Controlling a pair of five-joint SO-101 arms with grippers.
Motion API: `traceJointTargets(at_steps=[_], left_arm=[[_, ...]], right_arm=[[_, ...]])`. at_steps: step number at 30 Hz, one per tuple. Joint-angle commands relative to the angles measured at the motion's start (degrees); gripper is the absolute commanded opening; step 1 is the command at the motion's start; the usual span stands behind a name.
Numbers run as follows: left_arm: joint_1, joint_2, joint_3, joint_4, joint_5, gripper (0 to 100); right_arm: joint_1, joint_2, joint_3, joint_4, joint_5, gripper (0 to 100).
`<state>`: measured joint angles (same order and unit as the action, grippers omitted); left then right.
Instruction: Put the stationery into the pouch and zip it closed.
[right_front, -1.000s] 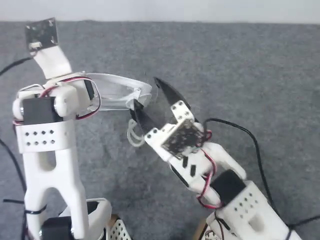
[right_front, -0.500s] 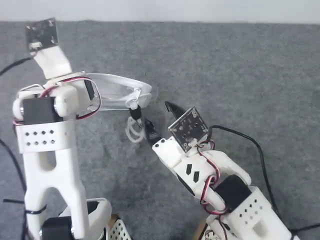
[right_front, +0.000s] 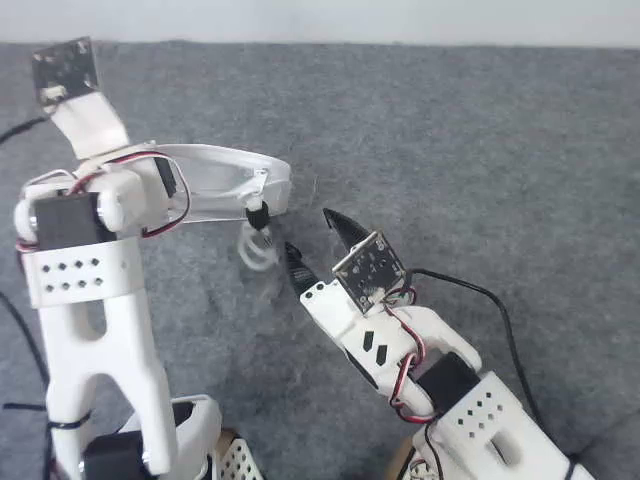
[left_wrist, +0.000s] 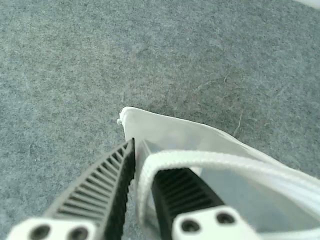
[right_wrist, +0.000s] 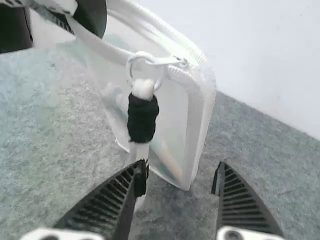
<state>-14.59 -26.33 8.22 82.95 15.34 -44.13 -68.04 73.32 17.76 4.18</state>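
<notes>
One limp, light pouch, rim pinched by left gripper; right gripper, spread wide, should take the zip pull.

The counter is covered in grey cloth like felt, matt and fuzzy, with loose fibres on it. Left of centre in the high view, the pouch is soft clear plastic with a faint sheen, edged with white woven zip tape. Its pull ring is bright metal. The black wrap under the ring is matt; whether it is tape or cord cannot be told. The left claw and right claw have matt black plastic fingers with ribbed inner faces. The arm shells are smooth white plastic, slightly glossy. A bare circuit board sits on each wrist. The wall is smooth, matt white.
</notes>
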Motion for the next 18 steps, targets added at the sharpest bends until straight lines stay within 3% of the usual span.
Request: traceJointTargets(at_steps=[1, 10, 18], left_arm=[[-0.1, -2.2, -0.4, -2.5, -0.2, 1], [0.0, -2.2, -0.4, -2.5, -0.2, 1], [0.0, -2.2, -0.5, -2.5, -0.2, 1]], right_arm=[[-2.5, -0.8, 0.9, -6.0, 0.8, 20.9], [-5.1, -0.7, 1.1, -8.2, 0.7, 20.9], [-7.7, 11.4, -0.5, -21.2, 0.8, 20.9]])
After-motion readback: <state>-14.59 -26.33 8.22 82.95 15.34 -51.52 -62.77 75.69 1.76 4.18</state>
